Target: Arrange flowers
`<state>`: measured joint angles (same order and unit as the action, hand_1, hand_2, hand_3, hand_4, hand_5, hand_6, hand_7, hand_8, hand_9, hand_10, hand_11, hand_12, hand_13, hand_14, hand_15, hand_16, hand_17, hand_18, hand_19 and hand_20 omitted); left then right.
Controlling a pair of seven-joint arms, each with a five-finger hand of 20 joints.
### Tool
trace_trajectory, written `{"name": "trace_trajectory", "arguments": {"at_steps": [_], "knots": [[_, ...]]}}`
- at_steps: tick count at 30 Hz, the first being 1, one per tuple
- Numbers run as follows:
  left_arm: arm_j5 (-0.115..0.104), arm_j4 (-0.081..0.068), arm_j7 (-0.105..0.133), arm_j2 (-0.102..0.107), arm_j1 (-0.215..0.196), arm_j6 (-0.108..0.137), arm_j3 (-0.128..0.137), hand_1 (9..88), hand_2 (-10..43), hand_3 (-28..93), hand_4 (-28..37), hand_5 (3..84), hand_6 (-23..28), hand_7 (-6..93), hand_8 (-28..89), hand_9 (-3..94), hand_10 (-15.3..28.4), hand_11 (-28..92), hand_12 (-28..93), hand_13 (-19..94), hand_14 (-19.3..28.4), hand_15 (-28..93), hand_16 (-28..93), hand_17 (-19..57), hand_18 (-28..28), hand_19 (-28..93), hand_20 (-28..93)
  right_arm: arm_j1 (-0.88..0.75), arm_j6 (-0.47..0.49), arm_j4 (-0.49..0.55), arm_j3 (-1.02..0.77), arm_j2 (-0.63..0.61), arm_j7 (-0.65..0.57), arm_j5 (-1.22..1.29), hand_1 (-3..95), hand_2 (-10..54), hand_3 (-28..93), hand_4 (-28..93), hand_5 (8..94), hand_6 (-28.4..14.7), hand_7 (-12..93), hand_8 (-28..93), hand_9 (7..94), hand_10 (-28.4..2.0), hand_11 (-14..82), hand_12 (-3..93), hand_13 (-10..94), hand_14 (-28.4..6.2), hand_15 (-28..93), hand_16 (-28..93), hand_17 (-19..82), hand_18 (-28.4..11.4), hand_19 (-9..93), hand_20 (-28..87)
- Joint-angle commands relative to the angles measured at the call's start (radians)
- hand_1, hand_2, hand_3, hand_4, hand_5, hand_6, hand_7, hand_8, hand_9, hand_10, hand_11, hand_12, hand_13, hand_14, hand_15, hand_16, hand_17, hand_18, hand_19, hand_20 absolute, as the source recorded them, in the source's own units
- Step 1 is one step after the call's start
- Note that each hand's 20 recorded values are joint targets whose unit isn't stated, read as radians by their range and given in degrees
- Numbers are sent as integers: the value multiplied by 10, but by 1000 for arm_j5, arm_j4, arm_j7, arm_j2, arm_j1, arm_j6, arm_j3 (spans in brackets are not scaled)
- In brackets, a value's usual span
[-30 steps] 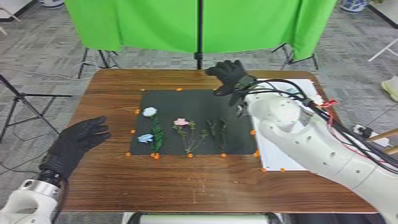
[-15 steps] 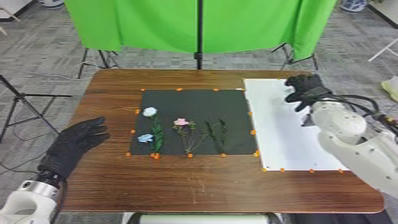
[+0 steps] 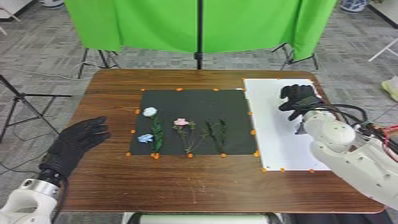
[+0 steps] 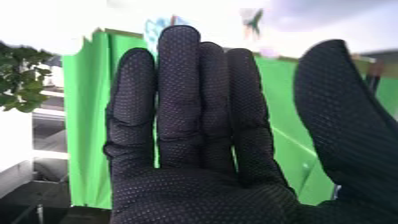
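Clearly, the flowers [image 3: 181,121] lie left of the right robot hand [image 3: 299,98].

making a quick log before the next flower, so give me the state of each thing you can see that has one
right hand: partly open, fingers closing, over the white sheet
left hand: open, fingers relaxed
white flower: lying on the dark mat
blue flower: lying
pink flower: lying
white sheet: spread flat
dark mat: spread flat
green cloth: hanging

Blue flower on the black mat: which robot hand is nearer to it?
Left. The left hand is beside the mat, left of the blue flower; the right hand is over the white sheet, much farther right.
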<state>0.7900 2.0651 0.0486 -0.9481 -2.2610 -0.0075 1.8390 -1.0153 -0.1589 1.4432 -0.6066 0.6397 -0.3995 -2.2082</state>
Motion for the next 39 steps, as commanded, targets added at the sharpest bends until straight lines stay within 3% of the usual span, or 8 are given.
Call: {"name": "trace_trajectory", "arguments": {"at_steps": [1,4,6,8,14,21,32,39], "knots": [[3,-5,-10,-7,-11,-8,-3,271,55,731,-282,399,62,246,-122,363,153,301,143,279,178,488,-66,-79,240,596,-24,65,-96,-69,77,39,-35,-10,405,-95,799,-283,505,-5,429,-253,577,-84,451,250,643,-13,499,238,306,-142,776,338],[4,-3,-12,-11,-12,-9,-2,272,56,730,-282,399,62,245,-122,363,153,302,143,279,177,488,-66,-79,240,596,-24,72,-294,-103,121,42,35,-16,472,-95,754,-283,584,0,539,-150,738,-54,302,392,750,7,443,321,345,-152,793,369],[3,-2,-3,-11,-13,-6,-3,271,57,729,-282,400,62,245,-122,363,154,301,143,279,177,489,-66,-79,240,596,-24,75,-347,-77,129,31,61,-11,498,-91,783,-282,683,4,510,-119,842,-49,275,417,826,-13,475,279,382,-168,823,394],[5,2,-8,-15,-25,-5,6,271,56,729,-282,400,62,245,-121,363,154,300,143,280,177,488,-66,-79,240,596,-24,52,-350,-35,94,33,105,-19,497,-93,810,-283,718,2,494,-117,874,-47,276,412,862,-16,477,267,399,-176,835,405],[6,3,-10,-25,-31,-3,17,271,56,730,-282,400,62,246,-122,363,152,301,144,279,177,489,-66,-79,240,595,-24,54,-323,122,76,73,261,-16,486,-95,839,-283,731,-2,492,-125,884,-50,264,420,866,-17,475,276,402,-176,836,411],[5,-4,-15,-23,-10,-9,-8,272,56,729,-282,400,62,246,-122,362,153,300,144,279,178,490,-66,-79,240,596,-24,75,-226,193,108,190,421,-91,478,-95,841,-283,720,3,512,-130,882,-52,270,427,857,-18,487,282,392,-173,836,415],[1,-5,-13,-20,-12,-1,-9,272,57,729,-282,398,61,247,-121,362,153,300,143,278,177,490,-66,-79,240,596,-25,83,-156,177,183,220,394,-117,472,-95,841,-283,712,7,532,-143,868,-51,287,432,844,-19,507,282,378,-169,832,422],[1,-7,-12,-19,-10,-4,-10,272,57,729,-282,400,62,247,-123,362,152,300,143,279,177,490,-66,-80,240,597,-25,104,-164,143,229,235,362,-157,473,-95,839,-283,706,6,537,-147,862,-51,291,434,833,-20,520,280,373,-168,829,424]]}}
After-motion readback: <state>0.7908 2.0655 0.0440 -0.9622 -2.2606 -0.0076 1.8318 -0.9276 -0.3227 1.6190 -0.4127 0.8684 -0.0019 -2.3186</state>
